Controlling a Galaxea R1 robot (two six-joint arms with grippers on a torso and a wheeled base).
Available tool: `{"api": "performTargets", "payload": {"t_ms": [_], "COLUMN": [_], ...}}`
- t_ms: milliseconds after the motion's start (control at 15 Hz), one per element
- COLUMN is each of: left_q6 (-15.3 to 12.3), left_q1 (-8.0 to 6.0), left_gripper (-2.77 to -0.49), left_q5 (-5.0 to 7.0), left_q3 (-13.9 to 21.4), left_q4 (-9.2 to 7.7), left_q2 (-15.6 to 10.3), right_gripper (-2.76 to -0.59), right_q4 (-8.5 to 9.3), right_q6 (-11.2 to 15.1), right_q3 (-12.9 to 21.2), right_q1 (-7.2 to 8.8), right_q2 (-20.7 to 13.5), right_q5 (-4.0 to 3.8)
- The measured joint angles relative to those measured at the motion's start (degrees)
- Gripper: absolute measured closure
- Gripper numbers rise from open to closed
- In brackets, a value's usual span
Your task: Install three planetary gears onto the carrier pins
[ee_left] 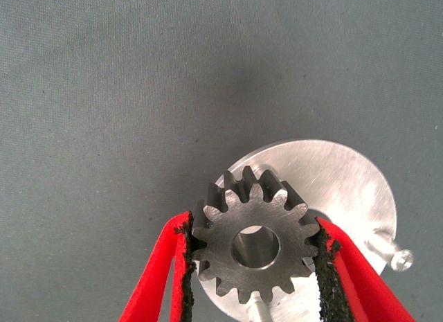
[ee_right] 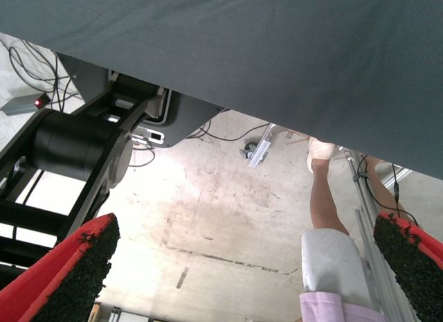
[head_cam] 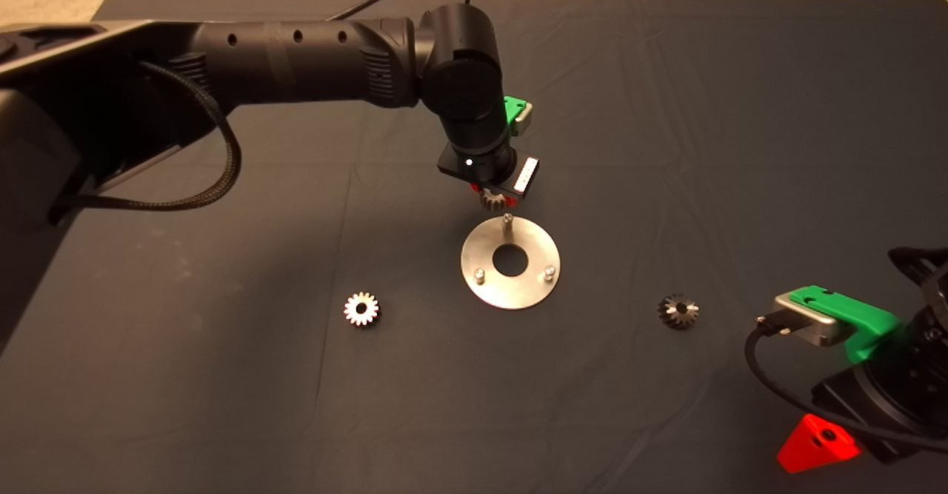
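Matte black tubular left arm (head_cam: 296, 57) with small round holes along its casing, ribbed collars at the joints, a braided black cable looping beneath and a smooth one arching off the top. Green plastic mount with a silver camera block at the wrist, and below it the left gripper (ee_left: 256, 253) with red fingers (ee_left: 156, 280) faced in rough black pads (edges frayed and crumbly). Same green bracket, silver block and black plugged-in cable on the right gripper (head_cam: 818, 442), with wedge-shaped red fingers (ee_right: 48, 280) carrying coarse black pads.
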Motion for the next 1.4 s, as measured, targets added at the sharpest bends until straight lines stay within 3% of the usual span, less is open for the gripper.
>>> {"api": "performTargets", "payload": {"t_ms": [133,400,667,1200,1400], "left_q6": [-1.59,-6.40,-8.97,-9.43,-10.50], "left_q1": [0.00,0.00,0.00,0.00,0.00], "left_gripper": [-0.91,-0.91,-0.91,-0.91,-0.91], "left_q5": [1.09,4.60,4.69,4.66,4.63], "left_q3": [-0.30,-0.77,-0.77,-0.72,-0.74], "left_q4": [0.00,0.02,0.02,0.05,0.17], "left_q2": [0.56,0.91,1.46,1.68,1.68], "right_gripper": [-2.73,-2.73,-2.73,-2.73,-2.73], "right_q4": [0.00,0.00,0.00,0.02,0.00], "right_q6": [0.00,0.00,0.00,-0.02,-2.12], "right_q3": [0.00,0.00,0.00,0.00,0.00], "right_q1": [-0.02,-0.02,-0.02,-0.02,-0.02], "right_q2": [-0.04,-0.02,-0.02,-2.93,-3.21], "right_q5": [-0.05,-0.02,-0.02,-0.02,-0.02]}}
